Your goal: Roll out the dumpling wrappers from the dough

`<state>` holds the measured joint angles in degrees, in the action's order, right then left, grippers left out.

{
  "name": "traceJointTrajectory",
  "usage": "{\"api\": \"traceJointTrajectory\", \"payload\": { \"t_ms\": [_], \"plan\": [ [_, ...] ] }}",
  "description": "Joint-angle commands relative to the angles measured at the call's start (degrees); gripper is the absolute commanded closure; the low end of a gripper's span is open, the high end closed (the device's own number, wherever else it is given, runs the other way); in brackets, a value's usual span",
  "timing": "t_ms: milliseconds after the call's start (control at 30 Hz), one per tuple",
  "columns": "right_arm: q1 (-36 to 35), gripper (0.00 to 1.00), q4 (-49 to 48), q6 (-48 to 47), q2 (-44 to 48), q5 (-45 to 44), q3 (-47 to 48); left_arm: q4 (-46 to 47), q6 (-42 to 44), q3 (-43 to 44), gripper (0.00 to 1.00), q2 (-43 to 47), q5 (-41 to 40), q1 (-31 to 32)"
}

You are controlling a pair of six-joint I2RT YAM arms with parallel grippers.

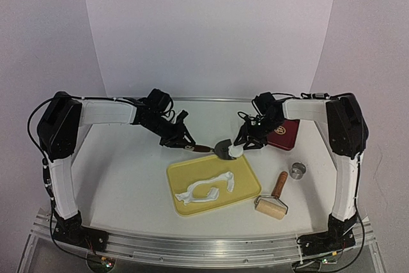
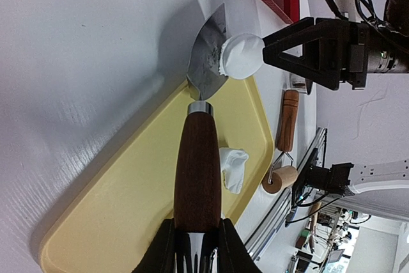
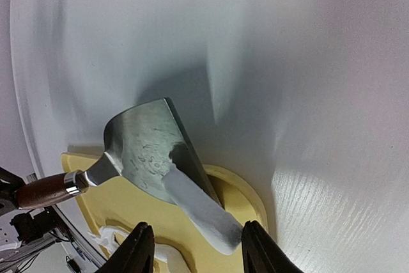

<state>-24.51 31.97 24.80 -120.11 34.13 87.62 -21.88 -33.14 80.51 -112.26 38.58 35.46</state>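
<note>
From above, the left fingers [image 1: 182,140] are closed on the wooden handle of a scraper [image 1: 211,149]. Its blade reaches out ahead of them over the far edge of a yellow tray [image 1: 246,180]. A small round wrapper [image 1: 236,151] sits at the blade, right at the tips of the right fingers [image 1: 251,139]. The ragged dough strip [image 1: 204,191] lies in the tray, nearer the arm bases than either pair of fingers. A rolling pin [image 1: 273,201] and a ring cutter [image 1: 298,170] rest on the table [image 1: 121,177] out to the right fingers' own side. A red tin [image 1: 285,134] lies just beside those fingers. In the left wrist view, the handle runs straight out from between the left fingers, clamped on both sides. The wrapper is face-on at the blade's right side, and the right fingers' two tips meet its other edge. In the right wrist view, the right fingers stand partly spread. The wrapper, seen nearly edge-on, slants from the blade into the gap between them, close to one finger and clear of the other, so it is not pinched. I cannot tell whether it touches the nearer finger.
</note>
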Motion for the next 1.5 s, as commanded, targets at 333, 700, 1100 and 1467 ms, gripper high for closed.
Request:
{"api": "traceJointTrajectory", "payload": {
  "t_ms": [333, 700, 1100, 1467],
  "plan": [
    [-0.2, 0.53, -0.1, -0.7, -3.9, 3.2, 4.6, 17.3, -5.9, -8.2, 1.0, 1.3, 13.5, -4.2],
    [-0.2, 0.53, 0.0, -0.7, -3.0, 2.3, 5.4, 21.1, -8.0, -7.0, 1.0, -2.1, 14.6, -4.3],
    [-0.2, 0.46, 1.6, 2.9, 5.8, -16.1, 5.1, 20.0, -10.3, -4.6, 1.0, -4.2, 9.6, -4.2],
    [1.0, 0.45, 1.8, 8.5, 8.8, -21.3, 1.0, 27.2, -15.8, -4.4, 1.0, -8.3, 13.5, -3.4]
  ]
}}
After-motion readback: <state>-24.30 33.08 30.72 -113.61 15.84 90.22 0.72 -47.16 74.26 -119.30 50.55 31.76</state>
